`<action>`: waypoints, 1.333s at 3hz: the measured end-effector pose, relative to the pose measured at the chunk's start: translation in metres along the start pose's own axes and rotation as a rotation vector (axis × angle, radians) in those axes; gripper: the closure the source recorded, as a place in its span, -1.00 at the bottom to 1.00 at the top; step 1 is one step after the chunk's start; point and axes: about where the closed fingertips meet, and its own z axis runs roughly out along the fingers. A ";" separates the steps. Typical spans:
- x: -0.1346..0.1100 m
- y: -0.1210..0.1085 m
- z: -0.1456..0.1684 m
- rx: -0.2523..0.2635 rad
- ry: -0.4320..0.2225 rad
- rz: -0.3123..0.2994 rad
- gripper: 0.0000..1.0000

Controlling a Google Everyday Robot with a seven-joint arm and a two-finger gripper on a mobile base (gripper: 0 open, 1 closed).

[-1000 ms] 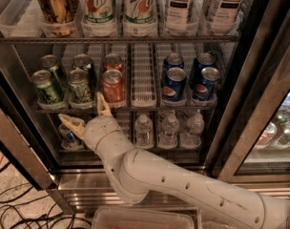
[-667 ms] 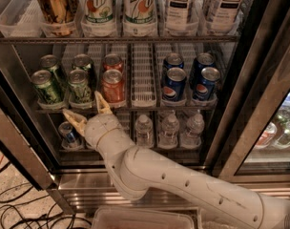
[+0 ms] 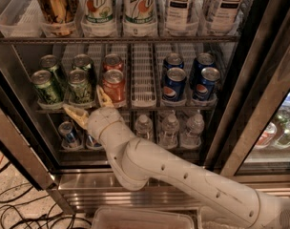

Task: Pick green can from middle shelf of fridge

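Observation:
The fridge (image 3: pixel 135 187) stands open in front of me. Its middle shelf (image 3: pixel 143 82) holds short cans in white lane trays. The green can (image 3: pixel 80 85), dark with pale mottled print, stands at the front of the second lane, with a similar can (image 3: pixel 83 62) behind it. Brighter green cans (image 3: pixel 46 86) stand to its left and red-orange cans (image 3: pixel 114 84) to its right. My gripper (image 3: pixel 88 104) is open and empty at the shelf's front edge, just below the green can. One finger (image 3: pixel 74 113) points left and the other points up beside the red-orange can.
Blue Pepsi cans (image 3: pixel 174 84) fill the right lanes. Tall 7UP cans (image 3: pixel 98 6) and tea bottles (image 3: pixel 178 4) stand on the rack above. Water bottles (image 3: pixel 170 128) stand on the rack below. The steel door frame (image 3: pixel 18 149) runs at the left. Cables (image 3: pixel 21 209) lie on the floor.
My gripper has moved a little towards the front of the middle shelf, its fingers still spread. The cans have not moved.

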 end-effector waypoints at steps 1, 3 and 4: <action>0.004 -0.007 0.010 -0.003 -0.002 0.001 -0.50; 0.005 -0.005 0.019 -0.015 -0.004 -0.005 -0.46; 0.004 -0.003 0.024 -0.025 -0.007 -0.012 -0.48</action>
